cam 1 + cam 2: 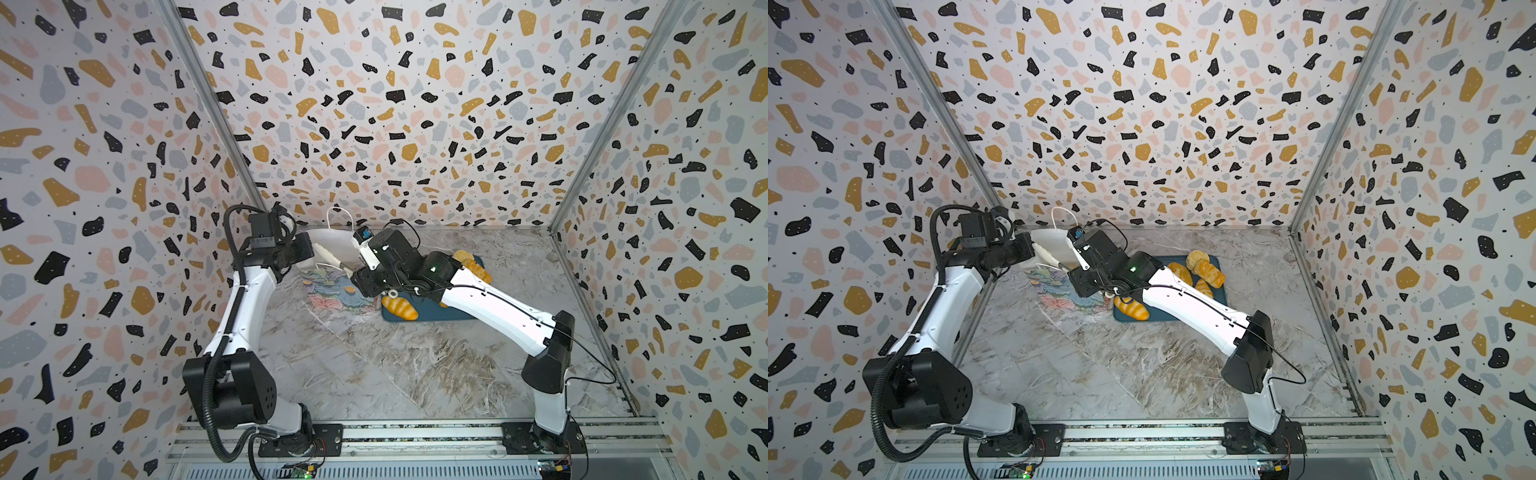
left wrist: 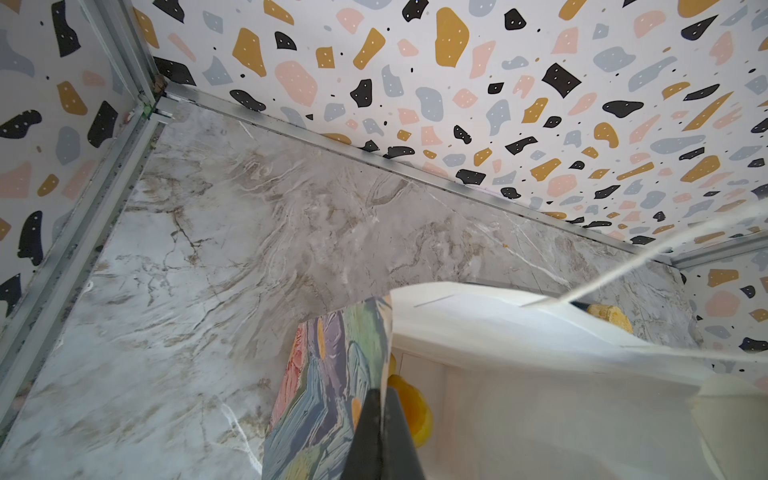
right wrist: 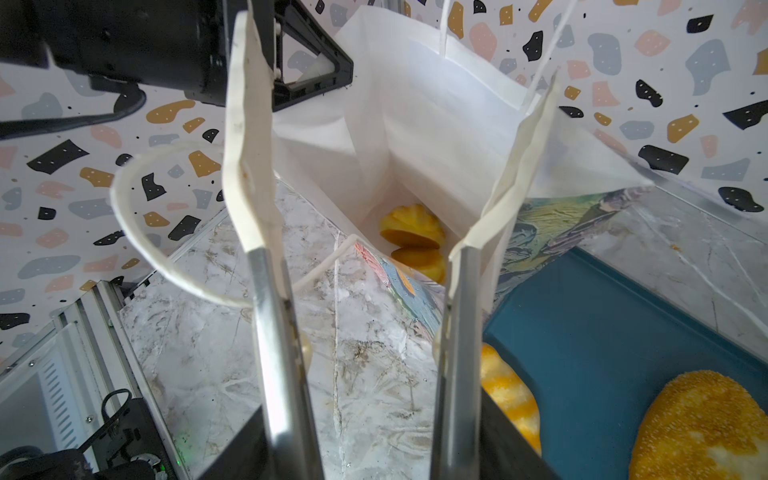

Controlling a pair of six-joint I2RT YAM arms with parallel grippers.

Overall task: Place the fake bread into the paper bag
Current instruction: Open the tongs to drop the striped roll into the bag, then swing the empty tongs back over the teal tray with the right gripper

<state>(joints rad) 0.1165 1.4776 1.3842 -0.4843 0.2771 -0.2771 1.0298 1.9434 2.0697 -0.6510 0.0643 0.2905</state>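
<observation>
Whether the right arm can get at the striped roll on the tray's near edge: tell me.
Probably yes. The right end effector hangs open and empty at the bag, and the striped roll lies uncovered on the tray close beside that wrist; nothing lies between.

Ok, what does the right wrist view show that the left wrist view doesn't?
Right wrist only: the open right pincer and a seeded oval toy loaf on the dark-blue tray. Left wrist only: the shut left pincer pinching the edge of the flower-printed paper bag, and the enclosure's metal-framed corner. Both: that bag and the grey marble tabletop.
</observation>
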